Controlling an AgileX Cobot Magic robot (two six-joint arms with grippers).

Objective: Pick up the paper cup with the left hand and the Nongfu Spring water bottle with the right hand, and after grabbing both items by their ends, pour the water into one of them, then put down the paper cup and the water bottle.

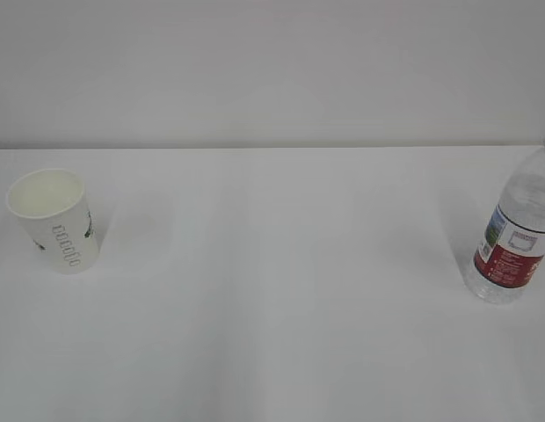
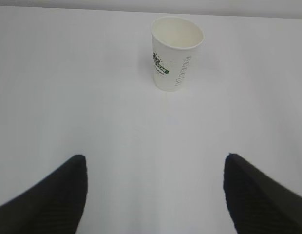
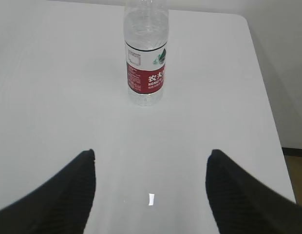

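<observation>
White table (image 1: 281, 290) carries the paper cup (image 1: 53, 220) upright at far left and the water bottle (image 1: 515, 239) upright at far right, well apart; left gripper (image 2: 155, 165) and right gripper (image 3: 151, 161) both spread wide, empty, each facing its item from a distance.

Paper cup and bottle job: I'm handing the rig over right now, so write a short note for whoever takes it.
Left gripper: open, empty, short of the paper cup, which stands upright on the table at the left.
Right gripper: open, empty, short of the Nongfu Spring water bottle, upright at the table's right.
Done: nothing grasped, no pour; the cup looks empty.
Left: grasp both, pour, set both down.
</observation>
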